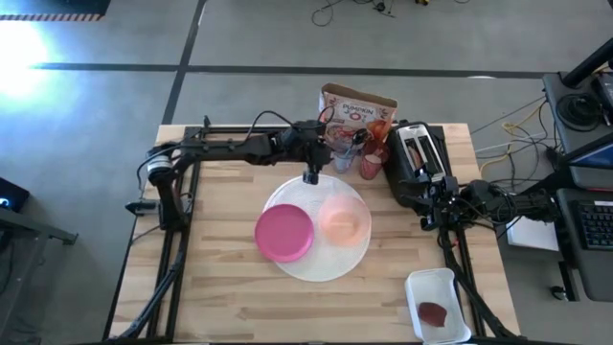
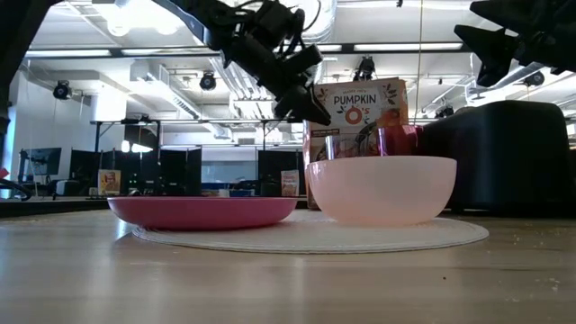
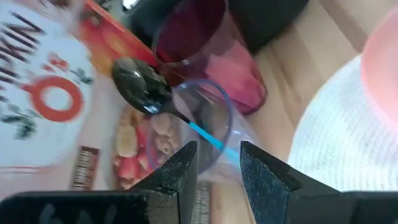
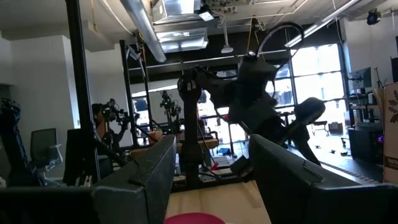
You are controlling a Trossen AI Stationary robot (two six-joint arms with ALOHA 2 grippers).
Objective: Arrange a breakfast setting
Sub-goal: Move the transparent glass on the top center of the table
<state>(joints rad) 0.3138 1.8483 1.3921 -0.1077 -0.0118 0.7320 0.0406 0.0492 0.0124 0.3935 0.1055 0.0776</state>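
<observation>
A large white round mat (image 1: pixel 316 264) lies mid-table with a magenta plate (image 1: pixel 284 233) and a peach bowl (image 1: pixel 343 220) on it. Behind it stand a small clear glass (image 3: pixel 214 118) with a teal-handled spoon (image 3: pixel 140 87) standing in it bowl end up, a translucent pink cup (image 3: pixel 205 50) and an orange cereal box (image 1: pixel 356 103). My left gripper (image 3: pixel 219 149) is open just above and before the glass, and the spoon's handle shows in the gap between its fingers. My right gripper (image 4: pixel 211 146) is open and empty beside the toaster.
A black toaster (image 1: pixel 417 158) stands at the far right, next to the cup. A white tray (image 1: pixel 439 305) with a dark red item sits at the near right corner. Bare wood (image 1: pixel 220 297) lies at the near left.
</observation>
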